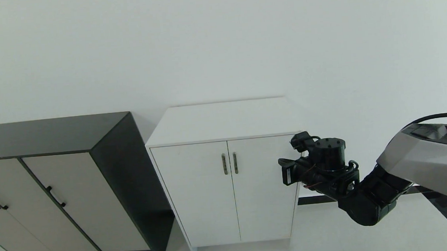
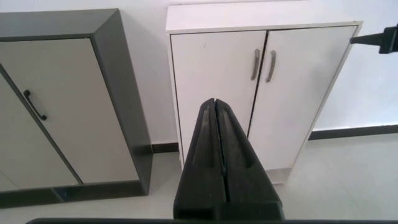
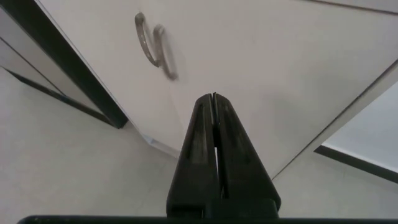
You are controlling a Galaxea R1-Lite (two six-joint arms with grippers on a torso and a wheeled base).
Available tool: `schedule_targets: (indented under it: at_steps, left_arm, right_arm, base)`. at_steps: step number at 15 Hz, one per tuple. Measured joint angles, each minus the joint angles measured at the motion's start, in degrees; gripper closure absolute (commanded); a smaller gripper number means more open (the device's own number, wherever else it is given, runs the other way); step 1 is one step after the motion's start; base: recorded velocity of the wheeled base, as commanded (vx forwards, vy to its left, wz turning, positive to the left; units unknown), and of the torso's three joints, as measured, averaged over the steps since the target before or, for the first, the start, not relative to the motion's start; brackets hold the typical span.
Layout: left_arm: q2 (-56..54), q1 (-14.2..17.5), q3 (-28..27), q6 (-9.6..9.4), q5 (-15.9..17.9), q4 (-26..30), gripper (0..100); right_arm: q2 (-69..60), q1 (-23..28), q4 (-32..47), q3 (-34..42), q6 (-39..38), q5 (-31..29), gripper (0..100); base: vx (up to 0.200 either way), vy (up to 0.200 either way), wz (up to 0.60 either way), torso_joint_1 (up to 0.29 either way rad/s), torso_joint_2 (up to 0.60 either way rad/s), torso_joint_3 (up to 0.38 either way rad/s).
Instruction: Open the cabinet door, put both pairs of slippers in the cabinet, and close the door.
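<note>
A white two-door cabinet (image 1: 228, 188) stands against the wall with both doors closed. Two grey handles (image 1: 229, 163) sit side by side at the middle seam, also seen as handles (image 2: 263, 65) and handles (image 3: 154, 52). My right gripper (image 1: 285, 172) hangs in front of the cabinet's right door near its right edge, fingers shut and empty. The same right gripper (image 3: 214, 98) points at the right door, apart from the handles. My left gripper (image 2: 215, 103) is shut and empty, well back from the cabinet and facing its left door.
A dark cabinet (image 1: 66, 183) with pale doors and black handles stands to the left of the white one. Behind both runs a plain white wall with a dark baseboard (image 1: 315, 199). Pale open floor (image 1: 333, 240) lies in front and to the right.
</note>
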State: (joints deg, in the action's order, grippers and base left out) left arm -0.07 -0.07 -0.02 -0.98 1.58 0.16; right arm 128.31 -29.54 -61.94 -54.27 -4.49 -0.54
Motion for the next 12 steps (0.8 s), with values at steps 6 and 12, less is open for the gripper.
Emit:
schedule_targets:
  at_steps: [6, 12]
  left_arm:
    - [0.00, 0.00, -0.05, -0.04, 0.00, 0.02, 100]
    - [0.00, 0.00, -0.05, 0.09, -0.02, 0.05, 100]
  right_arm:
    - [-0.16, -0.41, -0.20, 1.16, 0.22, 0.18, 100]
    - [-0.38, -0.59, -1.01, 2.34, 0.33, 0.05, 100]
  base:
    - [0.067, 0.000, 0.00, 0.000, 0.00, 0.002]
    - [0.133, 0.000, 0.00, -0.006, 0.00, 0.001]
